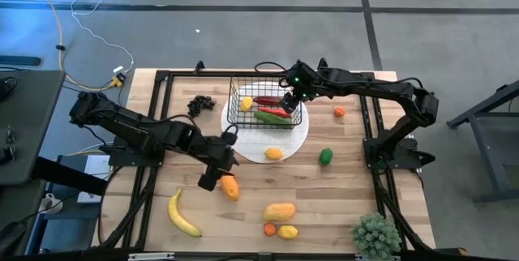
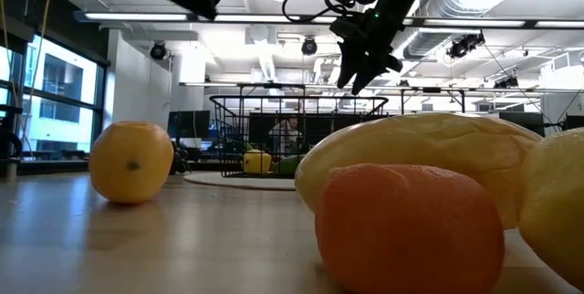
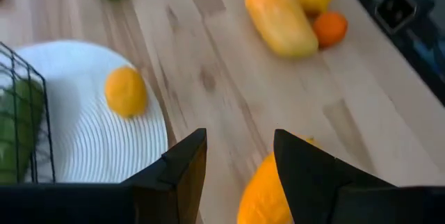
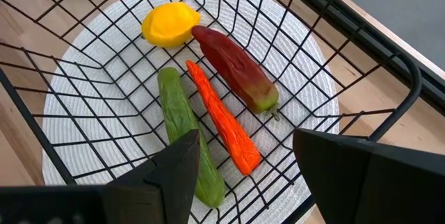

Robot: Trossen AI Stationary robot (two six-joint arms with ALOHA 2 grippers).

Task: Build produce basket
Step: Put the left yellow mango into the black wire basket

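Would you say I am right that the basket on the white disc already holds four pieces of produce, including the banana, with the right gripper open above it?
Not quite: the banana still lies on the table near the front edge, as the high view shows. The basket does hold four pieces: a yellow fruit, a dark red chili, an orange-red piece and a green cucumber, seen in the right wrist view. The right gripper is open above it.

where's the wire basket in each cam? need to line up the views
High view: basket sits top centre, on the white disc.
Low view: mid-distance, centre, on the disc's edge.
Left wrist view: only a corner of the wire shows at the left edge.
Right wrist view: it fills the picture, seen from above.
Shared landmark: the white disc under it, seen in all four.
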